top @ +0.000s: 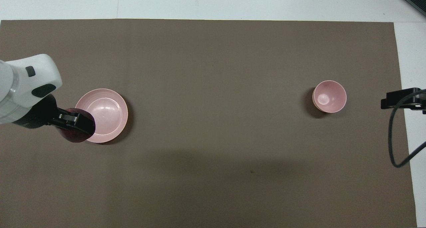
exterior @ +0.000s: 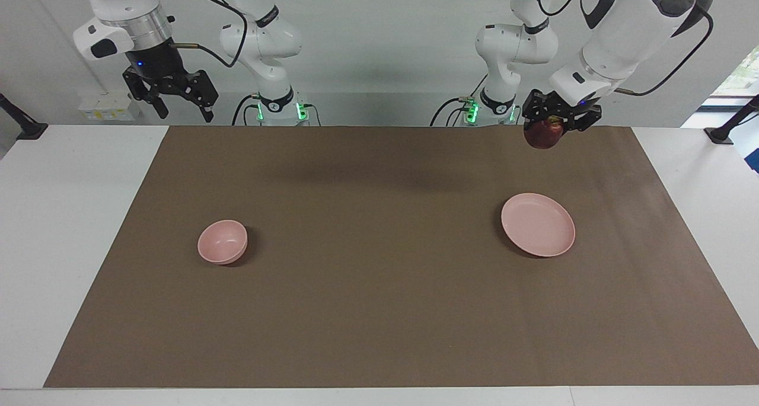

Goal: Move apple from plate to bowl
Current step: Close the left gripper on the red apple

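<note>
High over the brown mat, my left gripper (exterior: pixel 550 127) is shut on the dark red apple (exterior: pixel 544 135). From above, the apple (top: pixel 74 135) overlaps the rim of the plate (top: pixel 106 115), with my left gripper (top: pixel 77 123) across it. The flat pale pink plate (exterior: pixel 538 224) lies bare on the mat toward the left arm's end. The small deep pink bowl (exterior: pixel 222 241) stands toward the right arm's end and holds nothing; it also shows from above as the bowl (top: pixel 329 96). My right gripper (exterior: pixel 178 101) hangs open, high above the table's edge at its own end.
A brown mat (exterior: pixel 379 275) covers most of the white table (exterior: pixel 71 216). A black cable (top: pixel 397 148) loops down from the right arm at the mat's edge. Both arm bases (exterior: pixel 278 106) stand at the robots' end of the table.
</note>
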You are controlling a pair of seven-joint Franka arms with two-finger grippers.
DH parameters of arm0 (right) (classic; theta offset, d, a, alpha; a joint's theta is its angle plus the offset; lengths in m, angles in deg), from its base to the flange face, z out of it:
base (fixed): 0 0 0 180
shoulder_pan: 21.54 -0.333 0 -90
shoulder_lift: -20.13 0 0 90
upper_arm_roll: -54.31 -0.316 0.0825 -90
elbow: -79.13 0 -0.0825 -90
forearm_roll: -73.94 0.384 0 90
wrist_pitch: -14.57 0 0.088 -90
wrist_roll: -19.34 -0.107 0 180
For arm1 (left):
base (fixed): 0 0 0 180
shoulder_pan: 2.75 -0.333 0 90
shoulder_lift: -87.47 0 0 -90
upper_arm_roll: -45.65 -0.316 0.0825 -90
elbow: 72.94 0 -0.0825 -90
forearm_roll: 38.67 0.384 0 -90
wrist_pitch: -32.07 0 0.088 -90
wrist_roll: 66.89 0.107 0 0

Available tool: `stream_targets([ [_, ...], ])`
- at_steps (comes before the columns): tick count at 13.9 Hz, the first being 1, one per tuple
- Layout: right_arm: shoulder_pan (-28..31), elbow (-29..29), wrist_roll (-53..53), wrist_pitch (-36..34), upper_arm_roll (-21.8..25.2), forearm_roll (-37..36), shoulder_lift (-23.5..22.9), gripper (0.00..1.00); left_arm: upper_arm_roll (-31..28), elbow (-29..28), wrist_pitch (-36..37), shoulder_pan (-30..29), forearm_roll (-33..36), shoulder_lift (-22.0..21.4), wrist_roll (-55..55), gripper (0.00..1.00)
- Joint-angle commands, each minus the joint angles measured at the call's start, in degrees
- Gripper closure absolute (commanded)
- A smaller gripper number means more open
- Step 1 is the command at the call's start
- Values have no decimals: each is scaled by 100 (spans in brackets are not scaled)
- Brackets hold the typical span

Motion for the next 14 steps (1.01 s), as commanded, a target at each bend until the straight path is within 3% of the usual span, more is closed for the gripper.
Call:
stream_targets([
  [1, 82, -31, 85, 13, -59, -31, 38, 0, -81, -42, -123, 264, -182, -40, -433, 100],
  [3, 82, -40, 85, 13, -59, -31, 38, 0, -81, -16, -123, 274, -627, -31, -583, 100],
  [6, 82, -40, 85, 13, -59, -31, 38, 0, -81, 89, -246, 265, -656, 39, -689, 100],
  [14, 82, -31, 85, 13, -59, -31, 38, 0, -55, 134, 448, 291, -832, 31, -1875, 100],
])
